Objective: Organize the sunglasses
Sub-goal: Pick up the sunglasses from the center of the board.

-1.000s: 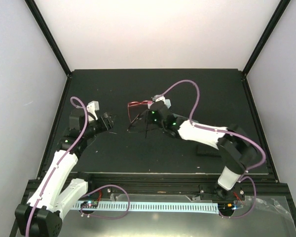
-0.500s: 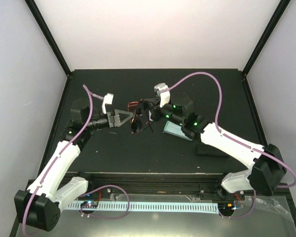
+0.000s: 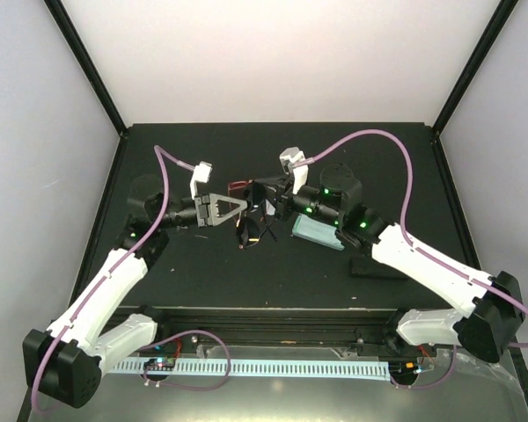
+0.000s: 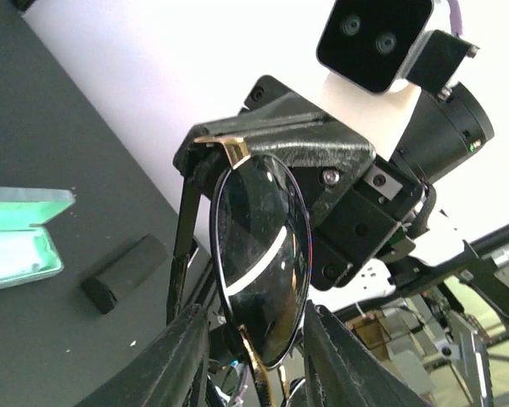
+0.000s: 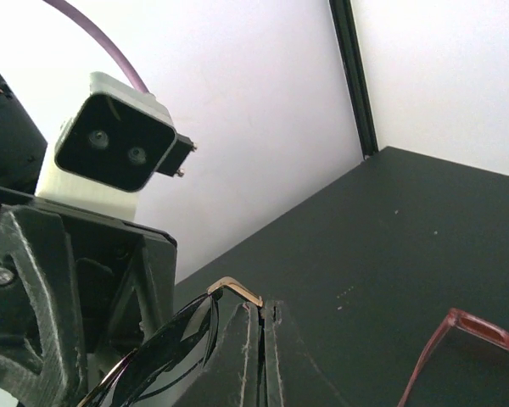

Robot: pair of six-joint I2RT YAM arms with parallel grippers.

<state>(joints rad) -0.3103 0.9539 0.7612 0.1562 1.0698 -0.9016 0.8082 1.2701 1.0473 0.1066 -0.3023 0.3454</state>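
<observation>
Right tool clenched on black sunglasses by the hinge corner, held above the surface, mid-frame in top view. Left tool straddles the bridge; can't tell if gripping. Red sunglasses on surface, lower right of right wrist view.

Left wrist cam: black sunglasses run off btm edge, lower rim not seen. Can't tell if left tool fingers actually touch the bridge. Pale blue case cropped at left. Right wrist cam: only a corner of red sunglasses in pic; right tool hides its own pinch point. Top cam: both pairs too small for detail.
</observation>
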